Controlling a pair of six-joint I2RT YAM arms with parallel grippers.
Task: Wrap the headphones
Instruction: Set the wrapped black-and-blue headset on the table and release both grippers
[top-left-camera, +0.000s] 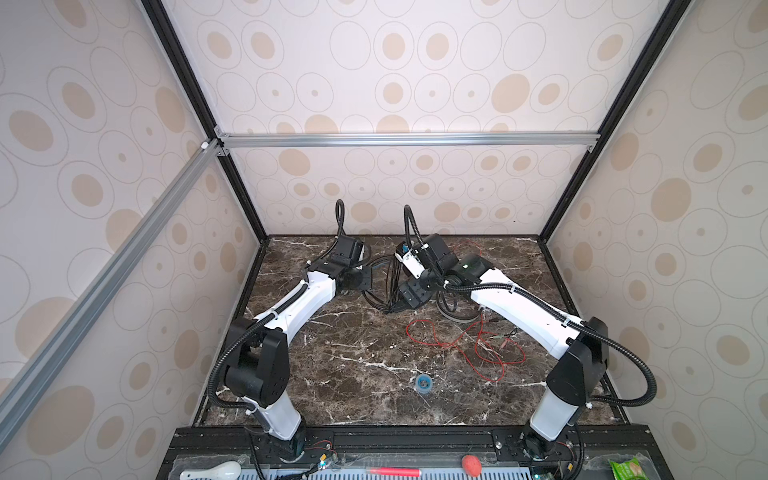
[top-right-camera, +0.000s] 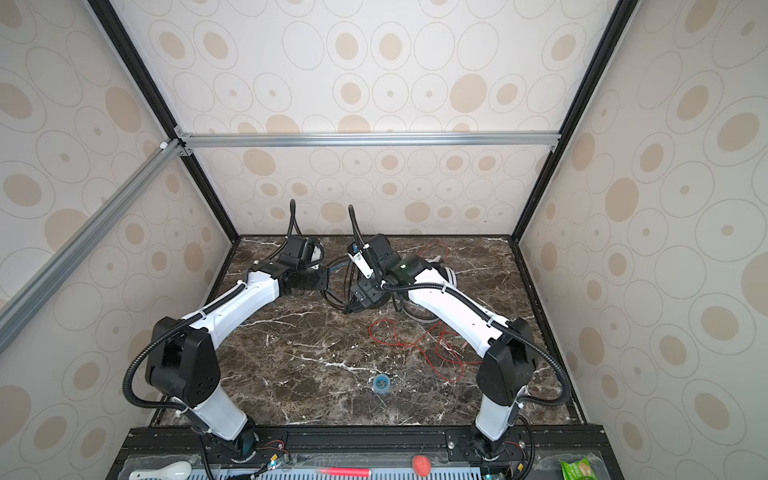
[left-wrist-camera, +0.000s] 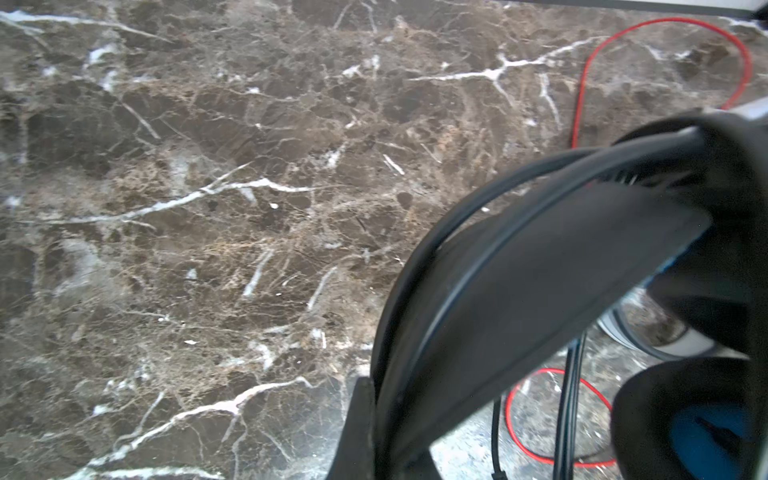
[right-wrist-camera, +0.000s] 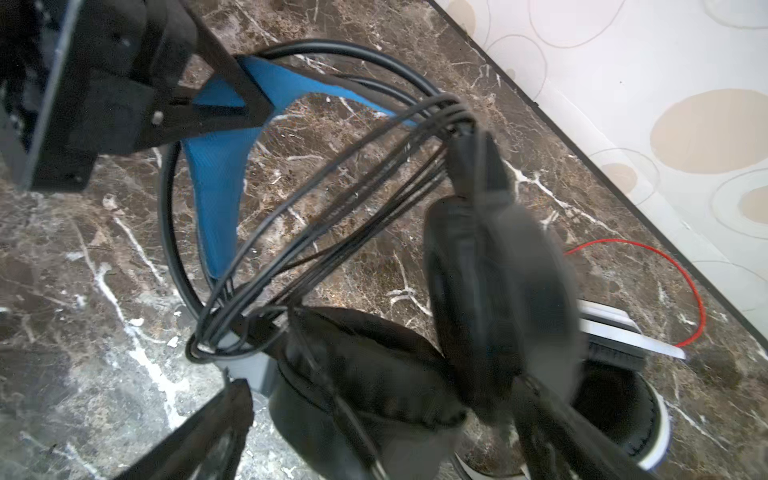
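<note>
While the left tool (top-left-camera: 368, 277) pinches the black headphones (right-wrist-camera: 216, 195), black cord (right-wrist-camera: 446, 112) looped around, the right tool (top-left-camera: 399, 306) hangs spread; the white headphones' (right-wrist-camera: 615, 326) red cord (left-wrist-camera: 578, 112) lies loose.

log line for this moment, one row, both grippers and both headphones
left gripper: shut on black headphones headband | right gripper: open, beside wound black cord | white headphones: red cord loose on table
</note>
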